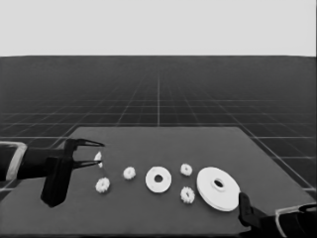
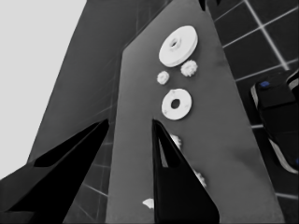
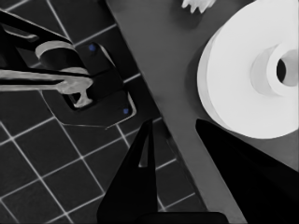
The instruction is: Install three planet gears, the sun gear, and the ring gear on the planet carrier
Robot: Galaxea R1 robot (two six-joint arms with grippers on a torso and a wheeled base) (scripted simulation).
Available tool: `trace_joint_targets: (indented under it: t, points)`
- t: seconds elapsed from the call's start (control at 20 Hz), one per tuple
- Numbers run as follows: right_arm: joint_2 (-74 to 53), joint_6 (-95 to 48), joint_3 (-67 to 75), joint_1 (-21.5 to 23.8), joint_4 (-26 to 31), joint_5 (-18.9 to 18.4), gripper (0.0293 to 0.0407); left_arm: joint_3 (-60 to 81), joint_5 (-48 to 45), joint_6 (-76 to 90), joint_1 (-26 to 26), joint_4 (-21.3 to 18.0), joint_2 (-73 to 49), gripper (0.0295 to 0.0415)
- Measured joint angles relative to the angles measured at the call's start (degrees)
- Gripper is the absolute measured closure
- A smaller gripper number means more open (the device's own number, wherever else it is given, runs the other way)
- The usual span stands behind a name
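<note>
My black fingers (image 1: 91,152) hang over a dark table (image 1: 163,208); white gears (image 1: 129,172), white discs (image 1: 158,179); pale-lined grid floor (image 1: 158,99) at twelve o'clock.

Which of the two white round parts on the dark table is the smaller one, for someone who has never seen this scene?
On the dark table, find the row of white parts along the near side. The largest, thick-rimmed white disc, the larger round part, lies near the right end. The smaller round part lies left of it, mid-table: a flatter white disc with a dark centre hole, far wider than the small toothed gears around it.
</note>
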Motion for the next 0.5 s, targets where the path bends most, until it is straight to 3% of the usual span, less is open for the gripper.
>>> trace_joint_targets:
  t: [0.05,0.1,0.15,0.2,0.25,0.3,0.35,0.4,0.5]
  points:
    - [0.8,-0.2,3.0,-3.1,4.3,1.3,0.0407,4.1,2.8,-0.1,4.0,-4.2,-0.2,0.0415]
    - [0.5,-0.1,1.7,-1.9,2.6,0.8,0.0392,2.5,1.7,-0.1,2.6,-2.5,-0.1,0.0414]
    - [0.3,-0.1,0.9,-1.3,1.5,0.4,0.0363,1.4,1.0,-0.1,1.6,-1.5,-0.1,0.0396]
    - [0.1,0.0,0.4,-0.9,0.9,0.3,0.0332,0.9,0.6,0.0,1.1,-0.9,-0.1,0.0364]
    - [0.1,0.0,0.2,-0.6,0.5,0.1,0.032,-1.7,22.0,-27.8,13.3,26.8,5.5,0.0329]
    - [0.0,0.0,0.0,-0.5,0.3,0.1,0.0317,-8.2,44.6,-56.3,18.0,26.0,15.9,0.0308]
    - [0.0,0.0,0.0,-0.4,0.2,0.0,0.0316,-18.1,50.5,-72.5,18.8,13.7,22.6,0.0309]
    - [0.0,0.0,-0.1,-0.4,0.1,0.0,0.0315,-26.6,49.5,-79.5,19.3,5.0,25.9,0.0317]
    - [0.0,0.0,-0.1,-0.3,0.1,0.0,0.0315,-36.7,47.4,-83.3,20.0,-3.5,28.8,0.0324]
